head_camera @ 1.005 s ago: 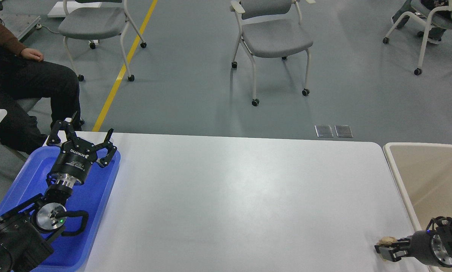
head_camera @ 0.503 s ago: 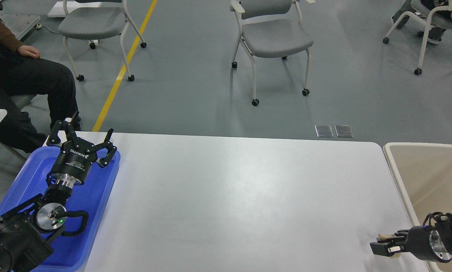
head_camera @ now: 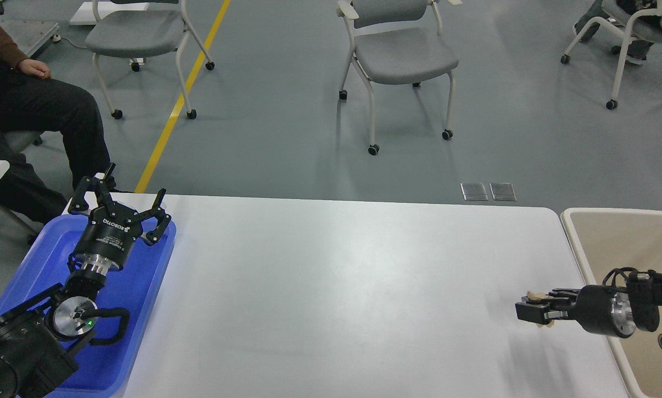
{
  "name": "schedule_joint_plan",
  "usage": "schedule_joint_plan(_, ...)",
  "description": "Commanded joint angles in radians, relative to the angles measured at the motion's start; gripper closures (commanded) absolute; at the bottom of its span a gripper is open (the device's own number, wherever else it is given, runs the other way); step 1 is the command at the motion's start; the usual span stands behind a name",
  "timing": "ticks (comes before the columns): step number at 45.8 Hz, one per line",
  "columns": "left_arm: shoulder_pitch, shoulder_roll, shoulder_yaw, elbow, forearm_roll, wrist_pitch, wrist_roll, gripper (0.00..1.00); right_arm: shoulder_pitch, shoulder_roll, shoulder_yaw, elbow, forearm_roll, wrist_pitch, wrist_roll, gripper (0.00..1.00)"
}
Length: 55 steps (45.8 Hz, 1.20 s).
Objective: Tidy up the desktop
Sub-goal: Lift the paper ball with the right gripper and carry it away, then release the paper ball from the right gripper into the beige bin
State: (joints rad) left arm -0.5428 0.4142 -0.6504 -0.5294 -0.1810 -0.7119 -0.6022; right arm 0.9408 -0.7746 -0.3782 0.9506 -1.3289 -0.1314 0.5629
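The desktop (head_camera: 336, 287), a wide white counter with rounded corners, fills the near half of the room from the blue tray on the left to the beige bin on the right. Its surface is bare apart from what the robot holds above it.

One blue tray (head_camera: 37, 260) lies on the counter's left end, overhanging the left edge a little. One beige bin (head_camera: 629, 232) stands just beside the counter's right edge.

Two black arms reach in. The left tool (head_camera: 121, 203) hangs over the far part of the tray, pointing away, its two fingers spread wide apart with nothing between them. The right tool (head_camera: 535, 310) comes in from the right, slanting down and pointing left over the counter's near right part, just left of the bin's rim. Its fingers are drawn together on one small pale object (head_camera: 536, 297), which peeks out above and below the fingertips; I cannot tell what it is. A faint shadow lies on the counter below that tool.

Beyond the counter, on the grey floor, three grey chairs on castors stand: one far left (head_camera: 137, 33), one in the middle (head_camera: 402, 52), one far right (head_camera: 640, 27). One yellow line (head_camera: 181, 99) runs across the floor. One seated person (head_camera: 26, 110) in dark trousers is at the far left. Two small metal floor plates (head_camera: 488, 191) sit side by side just past the counter's far edge.
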Motion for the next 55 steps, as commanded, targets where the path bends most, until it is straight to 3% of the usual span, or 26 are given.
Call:
schedule_joint_plan(1, 0.0, 0.0, 0.0, 0.0, 0.0, 0.0, -0.001, 0.02, 0.111, -0.006, 0.042, 0.042, 0.099, 0.007, 0.012, 1.0)
schedule_joint_plan(19, 0.0, 0.0, 0.0, 0.0, 0.0, 0.0, -0.001, 0.02, 0.375, -0.034, 0.071, 0.04, 0.482, 0.087, 0.028, 1.0)
schedule_joint_plan(41, 0.0, 0.0, 0.0, 0.0, 0.0, 0.0, 0.001, 0.02, 0.386, -0.144, 0.159, -0.006, 0.711, 0.139, 0.025, 1.0)
schedule_joint_plan(47, 0.0, 0.0, 0.0, 0.0, 0.0, 0.0, 0.001, 0.02, 0.357, -0.155, 0.157, -0.101, 0.801, 0.138, 0.02, 1.0)
schedule_joint_plan(55, 0.0, 0.0, 0.0, 0.0, 0.0, 0.0, 0.001, 0.02, 0.201, -0.135, 0.159, -0.36, 0.879, 0.15, 0.018, 1.0)
